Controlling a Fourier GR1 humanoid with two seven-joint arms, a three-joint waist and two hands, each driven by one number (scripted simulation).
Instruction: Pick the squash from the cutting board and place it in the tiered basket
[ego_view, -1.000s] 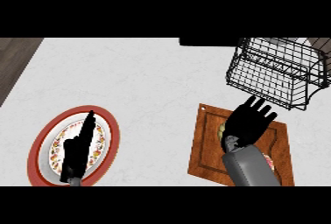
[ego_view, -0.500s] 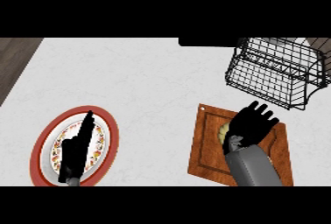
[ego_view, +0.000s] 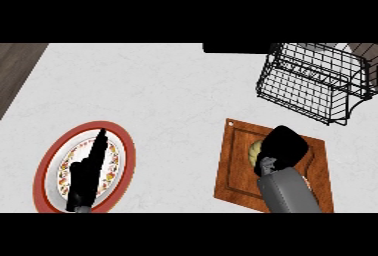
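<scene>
- My right hand (ego_view: 286, 144) is down on the cutting board (ego_view: 238, 175), fingers curled over the squash (ego_view: 255, 153). Only a pale yellow-green sliver of it shows at the hand's left side.
- Because the hand hides nearly all of the squash, I cannot check how it sits in my fingers. If the hold is off-centre, I'd expect it to roll out toward the left as I lift.
- The squash looks rounded, so it could well turn inside the curl. A quick lift would make that worse.
- The tiered basket (ego_view: 310, 80) stands far and to the right of the board, near it but apart. Its black wire front edge is the closest thing in my path. If I carry too low, my knuckles or the squash could catch that edge and shove the basket along the counter (ego_view: 148, 90).
- The wire tiers are tilted and crowded in this view, and I cannot tell which opening is easiest to reach. If I let go over a wire, not a tray, the squash may bounce out.
- My left hand (ego_view: 87, 172) rests with straight fingers over the red-rimmed plate (ego_view: 49, 167) at near left, well apart from all this. I see no risk from it.
</scene>
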